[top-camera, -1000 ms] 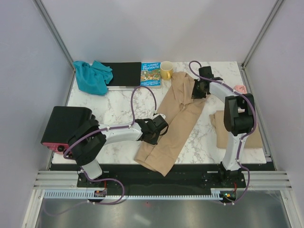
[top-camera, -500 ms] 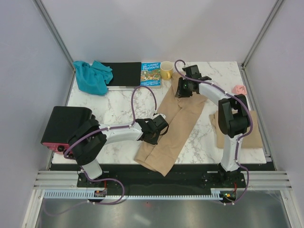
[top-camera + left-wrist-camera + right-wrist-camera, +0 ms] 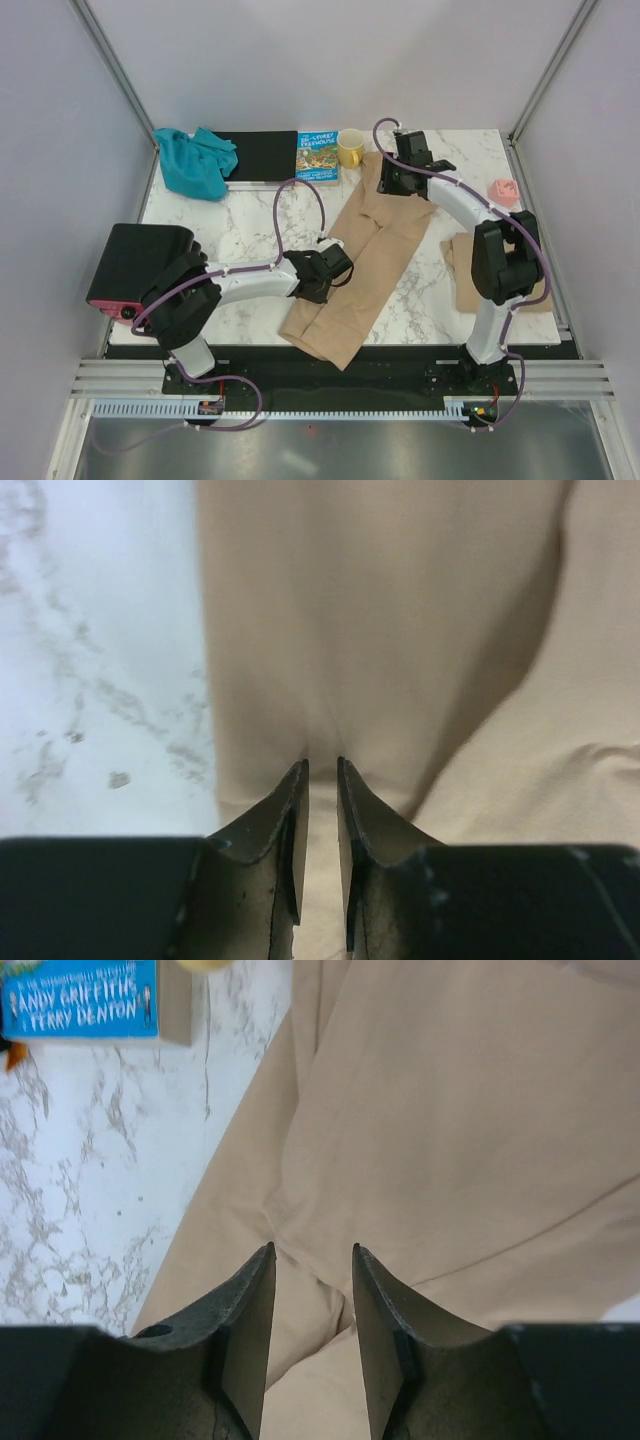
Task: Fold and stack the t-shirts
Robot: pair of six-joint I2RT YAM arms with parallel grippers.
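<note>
Left gripper (image 3: pixel 322 763) is clamping a pinch of cloth on the left border of the long tan t-shirt (image 3: pixel 375 245). Its jaws are standing almost together, and creases in the fabric are running into the tips. This grip is sitting in the near half of the marble table (image 3: pixel 240 225), roughly midway between the left and right edges.

A black box with a red base (image 3: pixel 140 265) is sitting at the near left corner, apart from the cloth.

The long tan t-shirt is lying flat as a diagonal strip. Its near end is reaching the near edge and its far end is lying close to the far edge.

A second tan t-shirt (image 3: pixel 458 270) is lying folded against the right edge, clear of the long one and partly hidden behind the right arm. Farther along that edge a small pink object (image 3: pixel 504 190) is resting; its kind cannot be told.

The right gripper (image 3: pixel 312 1250) is hanging over the far end of the long tan t-shirt with its jaws apart and nothing between them. Contact with the cloth cannot be confirmed.

Along the far edge, a yellow mug (image 3: pixel 350 149) is standing just beside the shirt's far end. A picture book (image 3: pixel 317 156) is lying to its left, then a black board (image 3: pixel 262 155). A teal garment (image 3: pixel 192 165) is lying crumpled at the far left corner, touching the board's left end.
</note>
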